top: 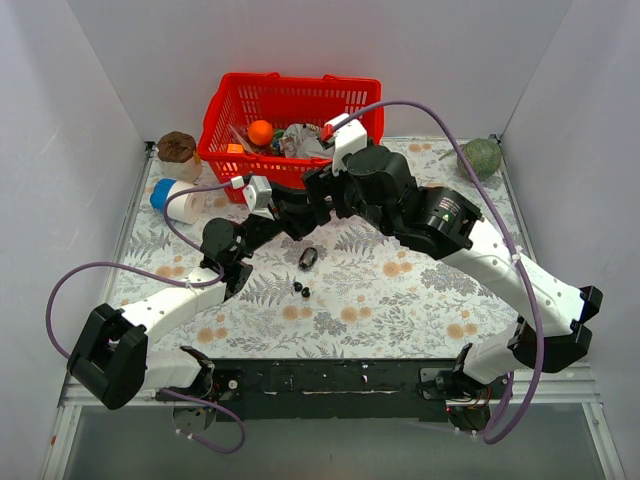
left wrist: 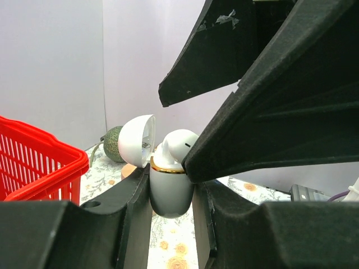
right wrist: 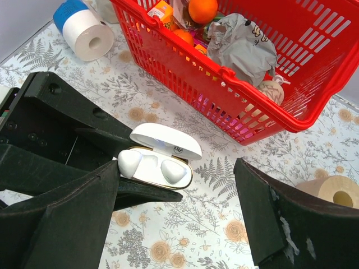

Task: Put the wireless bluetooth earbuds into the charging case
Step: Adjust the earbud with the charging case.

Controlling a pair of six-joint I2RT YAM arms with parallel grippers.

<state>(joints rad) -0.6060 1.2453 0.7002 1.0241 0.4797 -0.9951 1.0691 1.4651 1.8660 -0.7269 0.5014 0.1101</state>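
Wireless bluetooth earbuds (right wrist: pixel 173 171): white pair seated in open charging case (right wrist: pixel 165 139), gripped by left tool (left wrist: pixel 171 207); right tool (right wrist: pixel 176 165) wide, empty; black pair (top: pixel 300 290) apparently loose on desk (top: pixel 400 300).

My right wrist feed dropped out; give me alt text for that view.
An open white charging case, with two white earbuds sitting in it, is clamped in the left gripper. Behind it stands a red basket holding an orange and other clutter.

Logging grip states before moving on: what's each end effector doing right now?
Left end effector: closed on the charging case.
Right end effector: open, holding nothing.
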